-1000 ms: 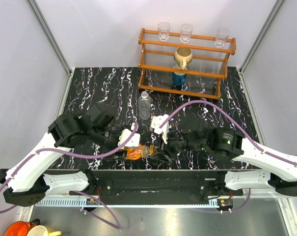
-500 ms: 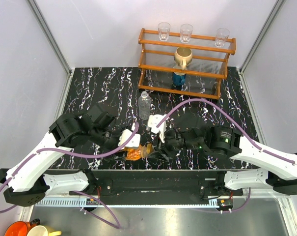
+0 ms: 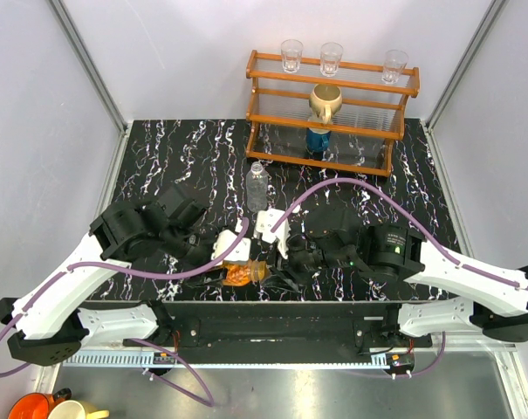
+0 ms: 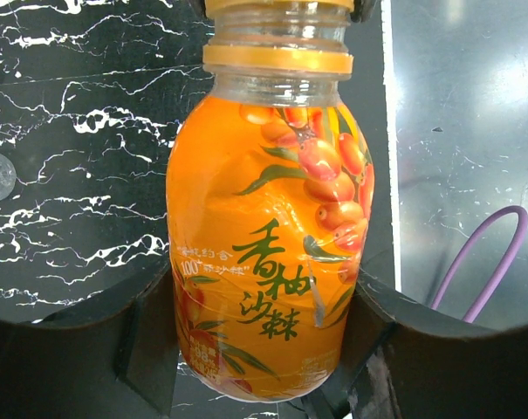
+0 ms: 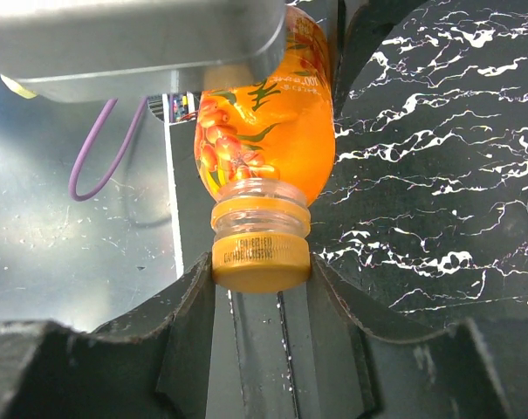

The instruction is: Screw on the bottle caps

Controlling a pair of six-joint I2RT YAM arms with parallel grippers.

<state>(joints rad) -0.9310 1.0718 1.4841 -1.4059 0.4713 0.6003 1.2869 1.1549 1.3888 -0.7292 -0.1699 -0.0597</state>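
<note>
Top external view first: black marble-look table (image 3: 159, 148) with white veins, boxed in by plain white walls with aluminium posts in the upper corners. At the back, upper middle of the frame, there's a wooden rack (image 3: 272, 87) with three clear drinking glasses (image 3: 291, 54) on its top rail. A tan mug (image 3: 325, 102) sits on its shelf with something blue (image 3: 318, 140) just below; can't tell what that is. The clear ribbed bottle (image 3: 257, 186) stands upright on the table in front of the rack's left end, well apart from the action. Along the bottom of the frame it's bare grey metal, with an orange mug (image 3: 32, 407) and a cream cup (image 3: 72, 410) in the lower left corner.

Both arms meet at the lower centre, right at the table's near edge. The orange bottle (image 3: 240, 273) is held sideways there, neck pointing to the right of the frame.

Left wrist view: the left gripper (image 4: 264, 349) is clamped on the bottle's lower body, a black finger (image 4: 146, 340) on each side of the berry label. Marble is on the left, grey metal past the table edge on the right.

Right wrist view: the right gripper (image 5: 261, 271) is closed on the orange cap (image 5: 261, 255), which sits on the end of the neck. Clear threads show between cap and shoulder.
</note>
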